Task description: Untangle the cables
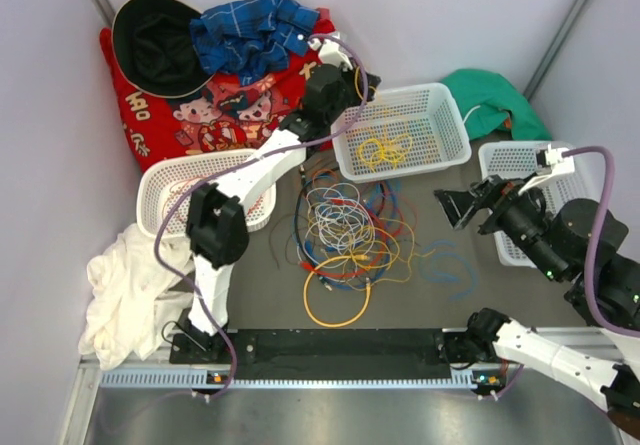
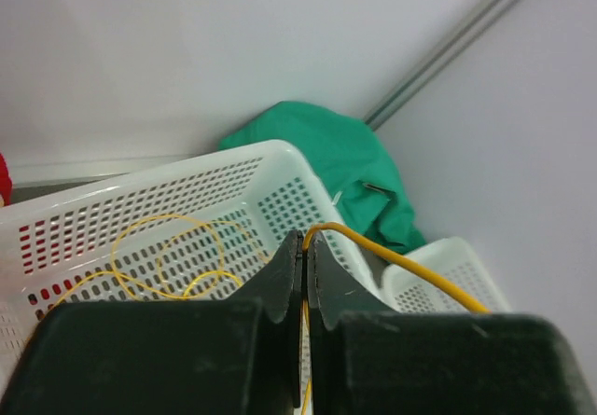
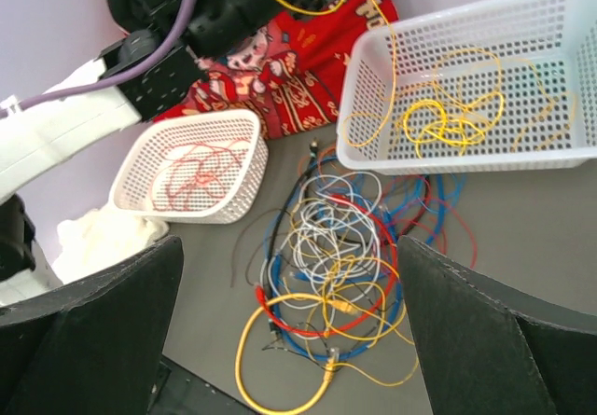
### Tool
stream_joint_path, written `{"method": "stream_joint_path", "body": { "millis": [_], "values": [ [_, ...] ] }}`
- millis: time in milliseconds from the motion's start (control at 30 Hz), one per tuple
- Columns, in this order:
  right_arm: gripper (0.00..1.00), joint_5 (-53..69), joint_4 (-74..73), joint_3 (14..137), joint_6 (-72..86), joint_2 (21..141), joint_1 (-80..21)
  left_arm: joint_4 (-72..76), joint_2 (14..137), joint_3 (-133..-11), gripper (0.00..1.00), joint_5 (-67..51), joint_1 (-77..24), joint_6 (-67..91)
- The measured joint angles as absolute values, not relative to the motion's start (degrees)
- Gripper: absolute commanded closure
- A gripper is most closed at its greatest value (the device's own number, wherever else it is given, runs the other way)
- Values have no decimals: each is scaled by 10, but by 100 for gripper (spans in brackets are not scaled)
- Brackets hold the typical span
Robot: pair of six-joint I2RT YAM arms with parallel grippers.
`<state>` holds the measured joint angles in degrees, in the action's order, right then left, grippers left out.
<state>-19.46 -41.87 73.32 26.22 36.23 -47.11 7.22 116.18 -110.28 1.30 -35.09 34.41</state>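
A tangle of cables [image 1: 345,235] in yellow, red, blue, white and black lies mid-table; it also shows in the right wrist view [image 3: 340,275]. My left gripper [image 1: 365,83] is raised over the far-left rim of the middle white basket [image 1: 440,95] and is shut on a thin yellow cable [image 2: 410,264], which arches out to the right from between the fingertips. Loose yellow cables [image 1: 385,148] lie inside that basket. My right gripper [image 1: 458,208] is open and empty, held high to the right of the tangle.
A left basket [image 1: 160,190] holds thin red wires [image 3: 196,177]. A right basket [image 1: 505,160] stands by the right arm. Green cloth [image 1: 495,100], red printed cloth [image 1: 215,110], a black hat [image 1: 155,40], blue plaid cloth [image 1: 255,30] and white cloth [image 1: 125,290] lie around.
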Motion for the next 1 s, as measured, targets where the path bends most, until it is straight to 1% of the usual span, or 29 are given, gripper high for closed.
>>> {"method": "stream_joint_path", "body": {
  "millis": [167,200,267,300,333,433,567,667,733,800,967,1000],
  "values": [
    [5,-209,-434,709,260,362,-471,41,1293,-1213,100,29,-342,334],
    [5,-214,-438,705,259,363,-471,30,1321,-1243,90,38,-342,326],
    [5,-223,-443,698,255,365,-471,10,1369,-1294,60,58,-343,305],
    [4,-227,-444,696,254,366,-471,0,1384,-1309,13,67,-343,292],
    [4,-230,-445,693,251,366,-471,-15,1400,-1325,1,81,-343,281],
    [3,-239,-448,686,246,370,-471,-48,1413,-1333,1,116,-344,241],
    [3,-252,-445,676,239,373,-471,-52,1411,-1332,1,144,-344,208],
    [2,-255,-441,670,236,377,-471,-53,1388,-1294,1,164,-344,193],
    [2,-254,-438,667,236,383,-471,-48,1350,-1232,1,180,-344,193],
    [5,-251,-429,662,236,388,-471,-46,1305,-1171,1,194,-344,196],
    [9,-207,-385,610,237,404,-471,-48,1125,-990,1,214,-344,228],
    [11,-190,-378,595,238,415,-471,-42,1081,-955,1,215,-344,239]
  ]
}}
